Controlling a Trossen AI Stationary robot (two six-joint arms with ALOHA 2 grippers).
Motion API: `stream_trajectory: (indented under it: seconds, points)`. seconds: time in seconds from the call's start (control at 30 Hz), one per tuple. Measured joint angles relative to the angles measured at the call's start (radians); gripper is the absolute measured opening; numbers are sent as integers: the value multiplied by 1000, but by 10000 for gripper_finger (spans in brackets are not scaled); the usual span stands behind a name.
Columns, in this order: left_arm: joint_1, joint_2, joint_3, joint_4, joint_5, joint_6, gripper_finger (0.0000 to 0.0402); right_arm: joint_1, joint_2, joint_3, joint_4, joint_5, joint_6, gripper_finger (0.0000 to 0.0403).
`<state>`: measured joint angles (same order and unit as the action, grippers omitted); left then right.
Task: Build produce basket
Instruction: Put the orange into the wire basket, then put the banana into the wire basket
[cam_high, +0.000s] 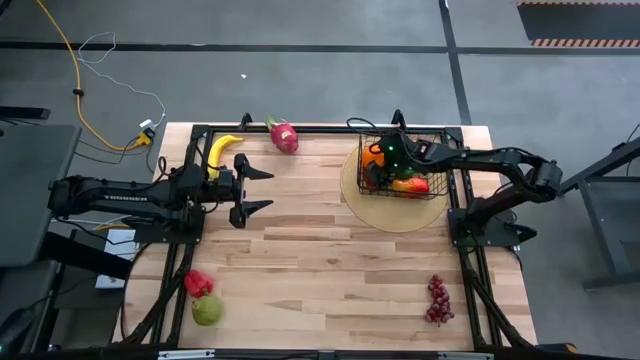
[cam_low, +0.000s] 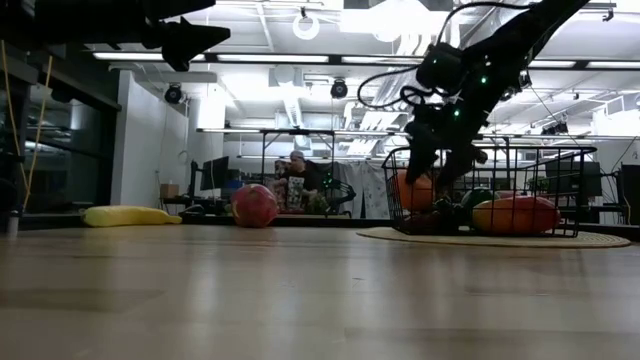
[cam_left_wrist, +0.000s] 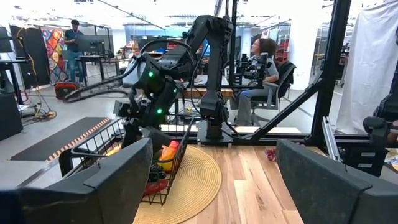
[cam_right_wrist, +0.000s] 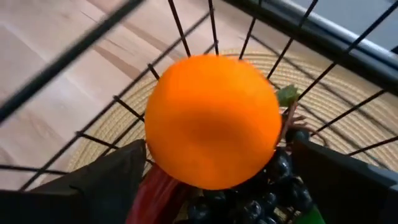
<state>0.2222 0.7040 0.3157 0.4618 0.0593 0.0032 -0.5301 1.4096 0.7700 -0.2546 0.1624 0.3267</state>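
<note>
High view: orange (cam_high: 373, 158) half-hidden under right pincer (cam_high: 385, 160).

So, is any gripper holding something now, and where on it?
Nothing is held. The right gripper is open over the orange in the basket; the left gripper is open and empty.

centre table (cam_high: 330, 250): free | basket (cam_high: 440, 165): mesh walls, right hand (cam_high: 385, 160) inside

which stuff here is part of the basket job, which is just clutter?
Job: basket, orange, banana, dragon fruit, red pepper, pear, grapes.
Lying about: round woven mat, yellow cable.
</note>
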Motion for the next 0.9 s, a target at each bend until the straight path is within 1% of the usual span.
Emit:
stream_trajectory:
  seconds: [0.13,0.27,0.4,0.47,0.6,0.7,0.8,0.9]
  points:
    - [0,0,0,-1,0,0,330,0,-63,0,-7,1,-34,397]
    - [0,0,0,-1,0,0,330,19,-175,0,-54,-5,-78,398]
    - [0,0,0,-2,0,0,330,100,-314,-1,-114,-6,-137,398]
    - [0,0,0,-1,0,0,330,158,-389,-36,-75,-5,-151,398]
    - [0,0,0,-1,0,0,330,291,-533,-184,116,-7,-117,398]
    - [0,0,0,-1,0,0,330,373,-618,-310,343,-14,-100,398]
    - [0,0,0,-2,0,0,330,432,-667,-405,578,-18,-106,398]
    - [0,0,0,-2,0,0,330,468,-682,-463,753,-19,-99,398]
